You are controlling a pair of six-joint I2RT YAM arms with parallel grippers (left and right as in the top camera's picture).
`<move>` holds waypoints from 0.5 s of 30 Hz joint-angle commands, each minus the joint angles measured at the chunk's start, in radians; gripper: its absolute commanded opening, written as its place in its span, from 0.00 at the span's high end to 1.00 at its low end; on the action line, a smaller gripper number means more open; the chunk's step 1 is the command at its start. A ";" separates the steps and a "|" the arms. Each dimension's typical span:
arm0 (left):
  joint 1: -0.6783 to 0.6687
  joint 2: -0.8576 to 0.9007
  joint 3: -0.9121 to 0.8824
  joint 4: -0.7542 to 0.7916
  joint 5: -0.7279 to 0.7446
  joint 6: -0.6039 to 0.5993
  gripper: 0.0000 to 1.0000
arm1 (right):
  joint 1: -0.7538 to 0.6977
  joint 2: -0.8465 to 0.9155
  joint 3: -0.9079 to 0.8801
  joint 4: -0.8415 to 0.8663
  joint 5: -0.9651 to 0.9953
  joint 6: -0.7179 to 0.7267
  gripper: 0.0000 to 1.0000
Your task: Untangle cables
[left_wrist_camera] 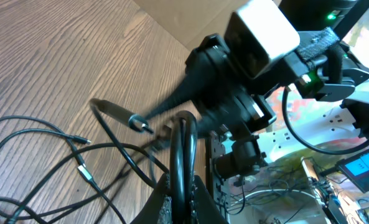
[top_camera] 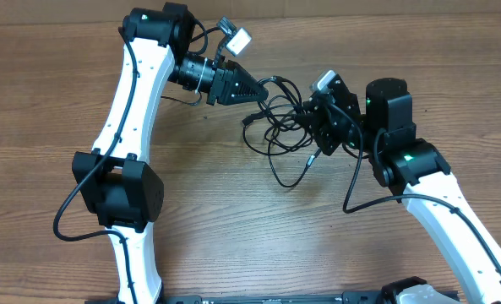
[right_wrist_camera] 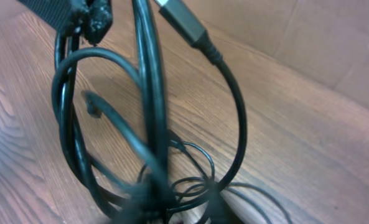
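Observation:
The cables (top_camera: 275, 127) are thin black cords hanging in a loose tangle above the wooden table between my two grippers. My left gripper (top_camera: 263, 91) reaches in from the upper left. In the left wrist view it (left_wrist_camera: 185, 182) is shut on a black cable loop (left_wrist_camera: 184, 140) that stands up between its pads, and a silver-tipped plug (left_wrist_camera: 84, 174) hangs above the wood to the left. My right gripper (top_camera: 311, 125) sits at the tangle's right side. The right wrist view is blurred: cable strands (right_wrist_camera: 150, 74) run down between its jaws (right_wrist_camera: 172, 202), which are closing on them, and a plug end (right_wrist_camera: 184, 22) hangs above.
A cardboard wall (right_wrist_camera: 333, 50) stands behind the table's far edge. The left arm's own thicker black cable (top_camera: 64, 211) loops off to the left. The right arm's wrist with its white camera (left_wrist_camera: 259, 31) is close in front of the left gripper. Bare wood (top_camera: 250, 236) lies below the tangle.

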 commanded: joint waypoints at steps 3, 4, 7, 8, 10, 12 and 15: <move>-0.010 0.000 0.015 -0.003 0.042 0.006 0.96 | -0.003 0.005 -0.004 0.006 0.000 0.002 0.96; -0.010 0.000 0.015 -0.003 0.042 0.006 0.96 | -0.003 0.005 -0.004 0.006 0.000 0.002 0.96; -0.010 0.000 0.015 -0.002 0.035 0.005 0.96 | -0.003 0.004 -0.004 0.006 -0.001 0.006 0.96; -0.010 0.000 0.015 -0.002 0.032 0.005 0.95 | -0.003 0.004 -0.004 0.006 -0.006 0.006 0.96; -0.008 0.000 0.015 -0.002 0.028 0.005 0.95 | -0.003 0.004 -0.004 0.006 -0.014 0.007 0.96; -0.006 0.000 0.015 -0.002 0.028 0.005 0.96 | -0.003 0.004 -0.004 0.006 -0.034 0.009 0.96; 0.000 0.000 0.015 -0.003 0.029 0.005 0.96 | -0.003 0.004 -0.004 0.000 -0.077 0.010 0.96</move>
